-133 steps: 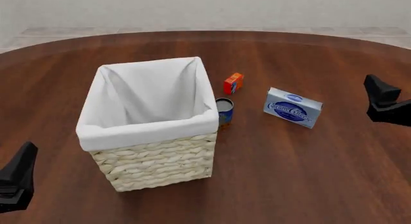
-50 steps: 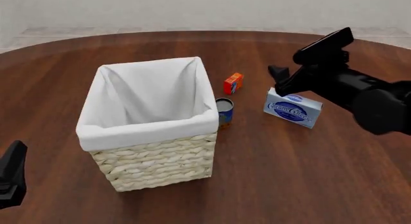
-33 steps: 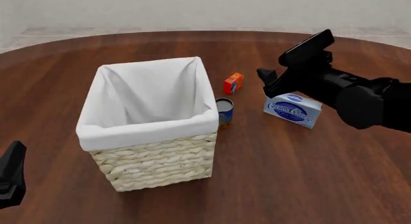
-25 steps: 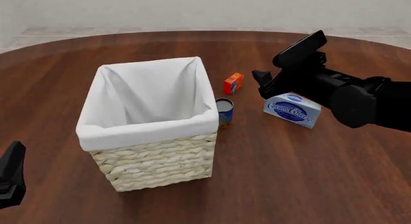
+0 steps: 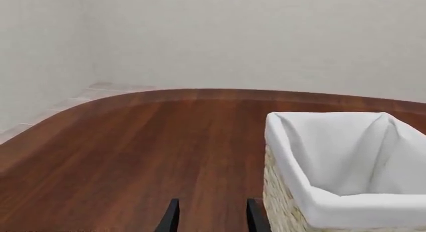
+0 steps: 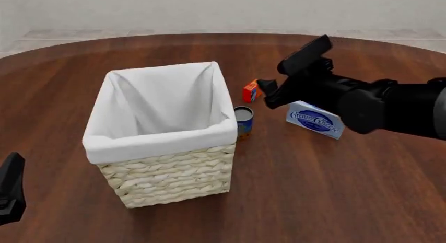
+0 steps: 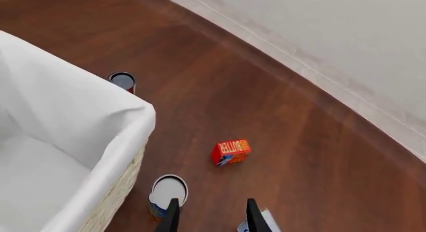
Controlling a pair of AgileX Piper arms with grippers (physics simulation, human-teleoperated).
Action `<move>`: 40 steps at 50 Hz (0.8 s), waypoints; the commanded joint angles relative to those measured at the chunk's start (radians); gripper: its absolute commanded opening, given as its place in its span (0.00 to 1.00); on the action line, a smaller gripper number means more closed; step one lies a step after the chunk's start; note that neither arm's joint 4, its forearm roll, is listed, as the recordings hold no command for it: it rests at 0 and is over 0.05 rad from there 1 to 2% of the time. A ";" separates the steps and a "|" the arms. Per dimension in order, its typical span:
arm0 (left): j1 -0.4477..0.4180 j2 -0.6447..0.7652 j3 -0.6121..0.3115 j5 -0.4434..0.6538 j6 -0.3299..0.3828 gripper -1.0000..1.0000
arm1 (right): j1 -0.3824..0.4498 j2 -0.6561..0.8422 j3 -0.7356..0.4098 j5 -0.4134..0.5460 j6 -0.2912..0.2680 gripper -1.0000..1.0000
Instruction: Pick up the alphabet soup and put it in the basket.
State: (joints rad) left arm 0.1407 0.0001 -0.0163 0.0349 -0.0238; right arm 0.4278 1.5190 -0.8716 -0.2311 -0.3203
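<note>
Since earlier, my right gripper (image 6: 267,93) moved left toward the alphabet soup (image 6: 243,120); its fingers stood apart, empty. I should descend vertically, avoiding the basket (image 6: 164,132).

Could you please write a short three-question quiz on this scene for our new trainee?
1. True or false: the alphabet soup already lies inside the basket.
2. Which thing stands closest to the basket? A) the cream cheese box B) the alphabet soup C) the small orange-red box
3. Fill in: the right claw hangs above the table, holding ____.

Key:
1. False; the can stands on the table beside the basket's right wall.
2. B.
3. Nothing; the wrist view shows its fingers apart with only the table between them.
</note>
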 commanded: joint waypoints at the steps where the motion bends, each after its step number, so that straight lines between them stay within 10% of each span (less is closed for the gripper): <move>1: 0.009 0.000 0.001 0.002 0.000 1.00 | 0.026 0.045 -0.035 0.004 0.024 1.00; 40: 0.021 0.000 0.008 -0.003 0.007 1.00 | 0.022 0.199 -0.095 -0.019 0.007 1.00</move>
State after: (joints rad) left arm 0.1599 0.0002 -0.0084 0.0334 -0.0180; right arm 0.4517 1.6880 -0.9527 -0.2519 -0.3089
